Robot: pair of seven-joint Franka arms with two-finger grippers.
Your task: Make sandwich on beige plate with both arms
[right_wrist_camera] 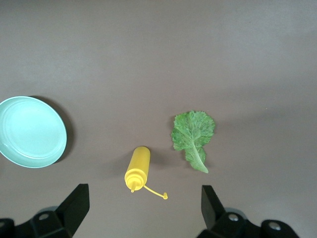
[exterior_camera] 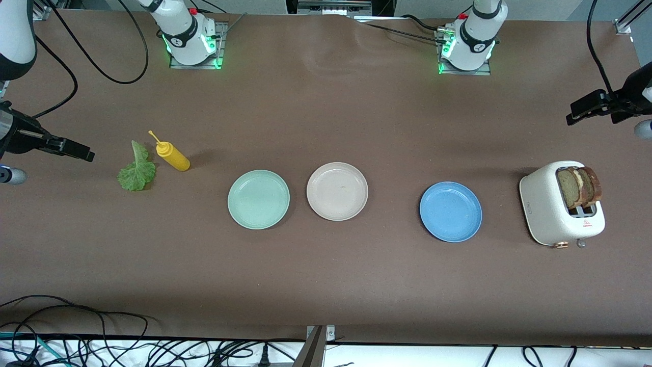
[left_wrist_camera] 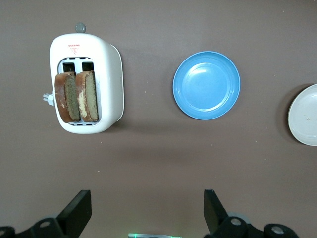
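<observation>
With my left tool (left_wrist_camera: 146,215) and right tool (right_wrist_camera: 141,213) both released, I judge the bread slices (exterior_camera: 579,187) in the toaster (exterior_camera: 552,214) stiff but crumbly, best pinched by the top crust, the lettuce (exterior_camera: 136,171) near the bottle (exterior_camera: 173,156) soft, and the beige plate (exterior_camera: 337,191) bare.

My left arm (exterior_camera: 631,92) waits up high at 3 o'clock end of table. Left gripper (left_wrist_camera: 146,210) points down, fingers wide apart, holds nothing. My right arm (exterior_camera: 15,46) waits at 9 o'clock end. Right gripper (right_wrist_camera: 143,208) wide apart too, holds nothing.
</observation>
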